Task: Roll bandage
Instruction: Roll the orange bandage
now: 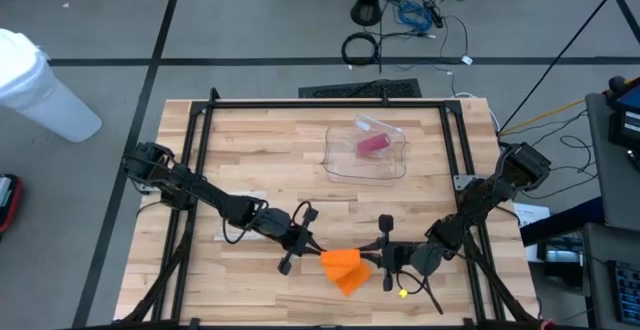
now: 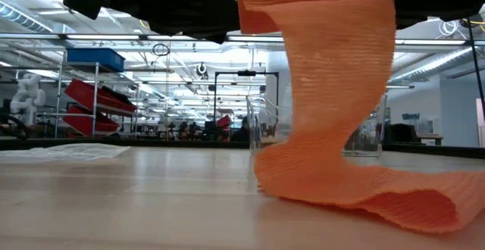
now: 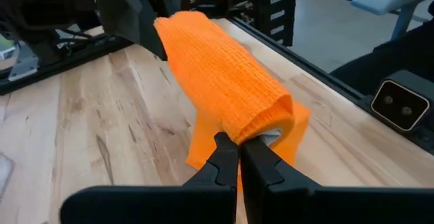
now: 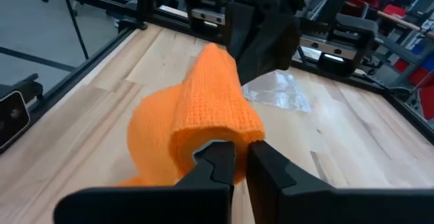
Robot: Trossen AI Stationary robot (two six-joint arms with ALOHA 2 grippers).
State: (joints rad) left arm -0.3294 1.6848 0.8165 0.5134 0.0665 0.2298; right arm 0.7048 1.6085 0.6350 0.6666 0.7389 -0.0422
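The orange bandage is partly wound into a roll held level above the table, near its front edge. Its loose band hangs from the roll, and the tail lies folded on the wood. My left gripper is shut on the roll's left end. My right gripper is shut on the roll's right end, facing the left one. My left gripper pinches the rim of the roll's left end between its two fingers, several layers thick. The fingers come nearly level from the table's left, along the roll. The roll is lifted clear and lies level. My right gripper pinches the rim of the roll's right end between its two fingers. The fingers come nearly level from the table's right, along the roll. The roll is clear of the table, and the band hangs slack below it down to the wood.
A clear plastic bin with a pink thing inside lies toward the table's far side. A small yellow thing sits by the right arm near the front edge. Black frame rails run along the table's sides.
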